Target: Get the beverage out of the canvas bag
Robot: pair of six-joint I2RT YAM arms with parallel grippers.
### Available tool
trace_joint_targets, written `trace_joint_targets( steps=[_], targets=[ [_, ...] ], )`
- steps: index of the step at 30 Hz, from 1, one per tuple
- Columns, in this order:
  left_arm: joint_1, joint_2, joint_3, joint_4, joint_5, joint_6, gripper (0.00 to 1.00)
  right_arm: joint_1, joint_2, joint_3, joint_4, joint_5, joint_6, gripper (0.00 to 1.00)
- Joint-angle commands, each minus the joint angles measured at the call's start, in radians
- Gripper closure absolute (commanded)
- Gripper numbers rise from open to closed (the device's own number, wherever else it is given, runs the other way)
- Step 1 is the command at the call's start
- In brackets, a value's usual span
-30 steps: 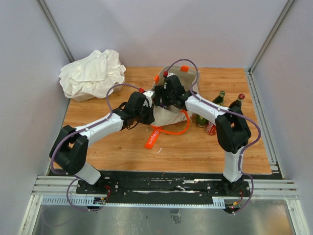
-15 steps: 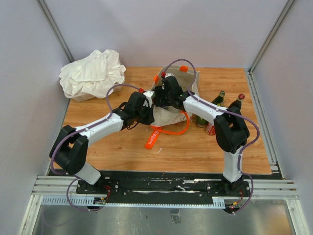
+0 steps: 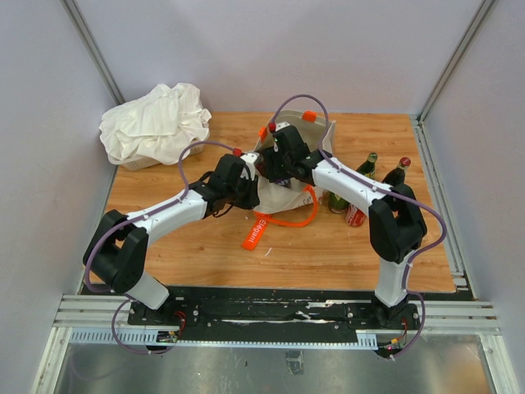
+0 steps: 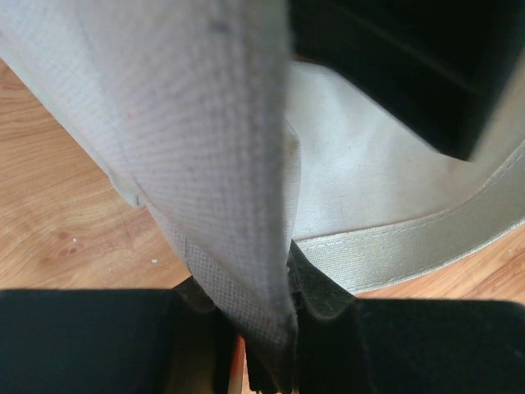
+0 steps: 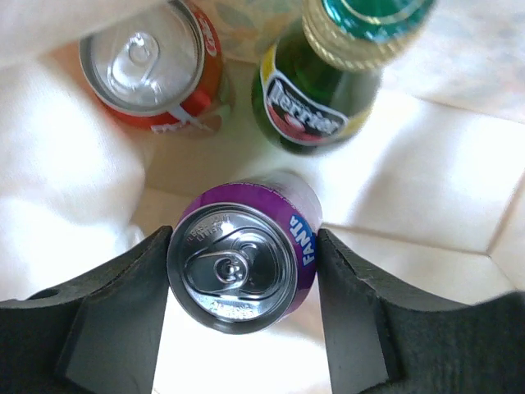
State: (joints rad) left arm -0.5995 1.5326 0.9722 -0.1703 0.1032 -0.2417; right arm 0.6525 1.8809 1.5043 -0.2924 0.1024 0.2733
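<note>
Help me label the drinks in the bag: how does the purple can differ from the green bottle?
The purple can is held by the right end effector; the green bottle stands free. The can has a silver pull-tab top, the bottle a green screw cap. Both stand upright in the canvas bag.

Red can [image 5: 152, 66] and green bottle [image 5: 316, 98] crowd just beyond the purple can [image 5: 238, 267].

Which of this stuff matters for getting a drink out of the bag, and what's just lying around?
Job: canvas bag; left claw pinching its edge; right claw around purple Fanta can; red can, Perrier bottle inside.
Lying about: white cloth bundle; green bottle, dark bottle, loose can outside.
</note>
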Motion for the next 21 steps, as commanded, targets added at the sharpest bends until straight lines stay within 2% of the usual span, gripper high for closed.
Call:
trace_joint_targets(
  steps=[1,13,21],
  targets=[
    [-0.011,-0.015,-0.012,0.000,0.004,0.008,0.87,0.022,-0.134,0.014,-0.080,0.018,-0.066,0.99],
    [-0.011,0.008,-0.005,0.007,0.013,0.024,0.87,0.022,-0.327,0.002,-0.094,-0.003,-0.074,0.99],
    [-0.010,0.026,0.017,0.002,0.016,0.044,0.87,0.022,-0.538,0.026,-0.202,0.020,-0.080,0.99]
  ],
)
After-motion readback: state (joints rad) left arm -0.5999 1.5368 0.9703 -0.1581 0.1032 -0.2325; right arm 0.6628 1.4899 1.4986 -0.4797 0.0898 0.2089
